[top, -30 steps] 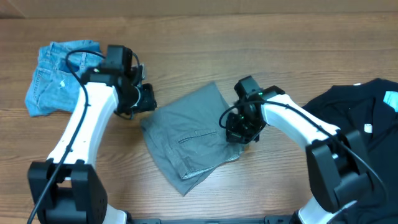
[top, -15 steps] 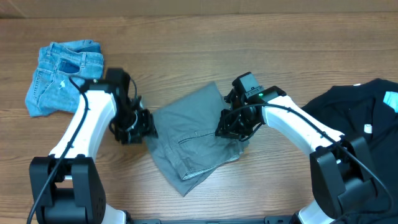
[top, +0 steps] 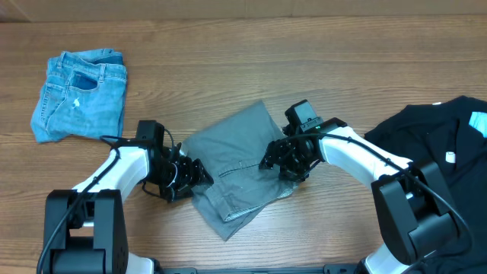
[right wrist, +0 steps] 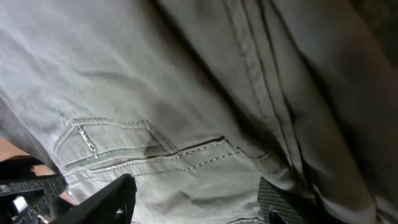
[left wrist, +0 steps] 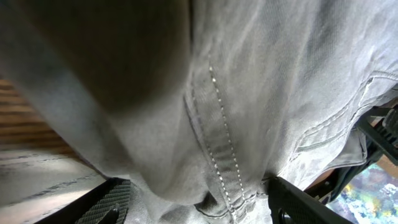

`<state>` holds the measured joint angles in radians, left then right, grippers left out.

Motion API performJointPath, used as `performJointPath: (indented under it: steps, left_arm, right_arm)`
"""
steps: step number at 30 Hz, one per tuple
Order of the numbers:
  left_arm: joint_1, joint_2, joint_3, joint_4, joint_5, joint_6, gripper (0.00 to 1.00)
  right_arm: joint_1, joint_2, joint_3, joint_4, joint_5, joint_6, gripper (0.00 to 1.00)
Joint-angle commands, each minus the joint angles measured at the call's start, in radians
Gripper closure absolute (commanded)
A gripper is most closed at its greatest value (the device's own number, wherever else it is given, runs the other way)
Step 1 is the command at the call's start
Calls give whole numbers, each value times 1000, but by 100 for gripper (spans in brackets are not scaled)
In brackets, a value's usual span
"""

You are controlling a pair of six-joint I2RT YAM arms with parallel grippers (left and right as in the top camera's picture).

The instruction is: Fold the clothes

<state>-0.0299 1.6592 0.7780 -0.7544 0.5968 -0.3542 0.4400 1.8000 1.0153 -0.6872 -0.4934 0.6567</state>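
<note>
Grey-khaki shorts [top: 232,167] lie half-folded at the table's centre. The left gripper [top: 196,173] at their 9 o'clock edge and the right gripper [top: 269,160] at 3 o'clock both straddle the fabric, jaws wide, clamping nothing. The next move looks like pinching an edge and folding it across.

A robotics lab bench, by every sign: you run two white-and-black machines, the left arm [top: 114,169] and the right arm [top: 358,148], rising from the near edge of a wood-grain table [top: 228,68], with black cables looping off their joints. Only a few garments lie on it: grey shorts [top: 236,144] under the left gripper [top: 200,173] and the right gripper [top: 267,161], denim shorts [top: 80,95] well beyond the left fingers, a black top [top: 449,129] well out past the right ones. A plain pale strip [top: 76,7] edges the table's far side.
</note>
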Motion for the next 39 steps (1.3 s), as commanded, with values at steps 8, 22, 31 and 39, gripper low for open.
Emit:
performJointPath:
  steps: [8,22,31,39]
  left_arm:
    - [-5,33,-153,156,-68,-101,22]
    - [-71,33,-167,339,98,-216,90]
    - [-59,-26,-93,351,130,-56,96]
    - [1,-145,196,335,114,11,96]
  right_arm:
    - [4,11,-47,10,21,29,32]
    - [4,11,-47,-7,21,27,39]
    - [-56,-45,42,-209,102,-99,44]
    - [-110,-217,188,-369,138,-167,39]
